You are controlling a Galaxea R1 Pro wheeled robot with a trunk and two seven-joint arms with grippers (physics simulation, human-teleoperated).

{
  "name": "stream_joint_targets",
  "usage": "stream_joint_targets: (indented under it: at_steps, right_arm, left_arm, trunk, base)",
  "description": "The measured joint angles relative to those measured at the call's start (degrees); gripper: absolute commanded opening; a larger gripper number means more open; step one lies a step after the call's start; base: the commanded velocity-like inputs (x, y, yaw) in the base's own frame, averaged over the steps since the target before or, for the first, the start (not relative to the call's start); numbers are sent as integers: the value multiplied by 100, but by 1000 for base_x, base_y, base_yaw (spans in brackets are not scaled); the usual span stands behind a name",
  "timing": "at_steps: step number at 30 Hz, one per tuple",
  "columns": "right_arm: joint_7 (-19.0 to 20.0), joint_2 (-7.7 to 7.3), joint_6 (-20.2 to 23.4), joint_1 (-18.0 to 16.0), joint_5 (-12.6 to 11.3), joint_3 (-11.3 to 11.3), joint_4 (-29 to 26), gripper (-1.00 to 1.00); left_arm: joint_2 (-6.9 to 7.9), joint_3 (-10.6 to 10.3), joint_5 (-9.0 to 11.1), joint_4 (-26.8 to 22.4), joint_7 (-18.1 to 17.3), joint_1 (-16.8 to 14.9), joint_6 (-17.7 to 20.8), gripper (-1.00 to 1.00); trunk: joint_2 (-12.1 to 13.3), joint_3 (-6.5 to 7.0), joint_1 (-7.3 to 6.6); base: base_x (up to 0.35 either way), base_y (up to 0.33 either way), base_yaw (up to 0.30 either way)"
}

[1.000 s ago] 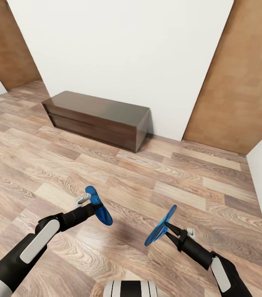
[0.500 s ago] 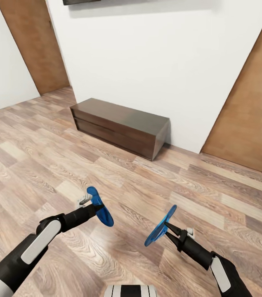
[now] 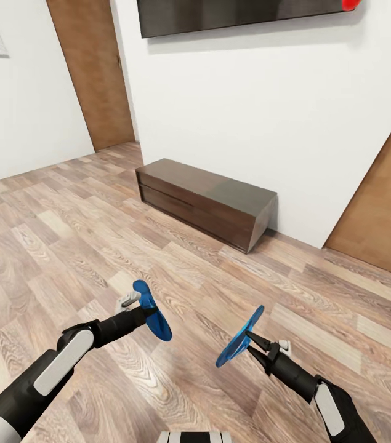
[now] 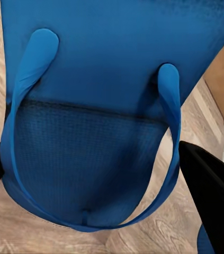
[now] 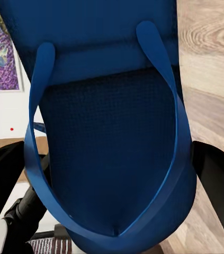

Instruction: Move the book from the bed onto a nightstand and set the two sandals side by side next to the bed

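Head view: the wood-plank floor (image 3: 47,246), a long dark bench (image 3: 207,202) at 12 o'clock by the white wall (image 3: 250,111), and a dark flat screen (image 3: 232,13) high on that wall. A brown door (image 3: 93,74) stands at 11 o'clock and another brown door (image 3: 383,209) at 2 o'clock.
Left arm: it reaches up from 7 o'clock, black with a white patch (bent a little at the elbow).
Left gripper (image 3: 141,312): closed on the left sandal (image 3: 152,311), which stands on its edge above the floor.
Left wrist view: the left sandal (image 4: 106,106) up close, a flat blue sole with a thin Y-shaped strap and a tiny bumpy grid. Black fingers (image 4: 212,190) sit at both sides.
Right arm: it reaches up from 5 o'clock.
Right gripper (image 3: 249,340): closed on the right sandal (image 3: 239,338), tilted on its edge (off the floor too).
Right wrist view: the right sandal (image 5: 109,111), same blue strap and bumpy sole, with a purple picture (image 5: 0,58) on a wall behind it.
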Motion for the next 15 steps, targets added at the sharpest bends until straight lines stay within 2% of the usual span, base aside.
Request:
stream_joint_targets:
  at_steps: [15]
  right_arm:
    - [-2,-7,-110,0,8,3,-1,-100]
  left_arm:
    - [0,-14,-14,62,6,0,-33,-100]
  trunk:
    - [20,333,-39]
  base:
    - [0,0,4]
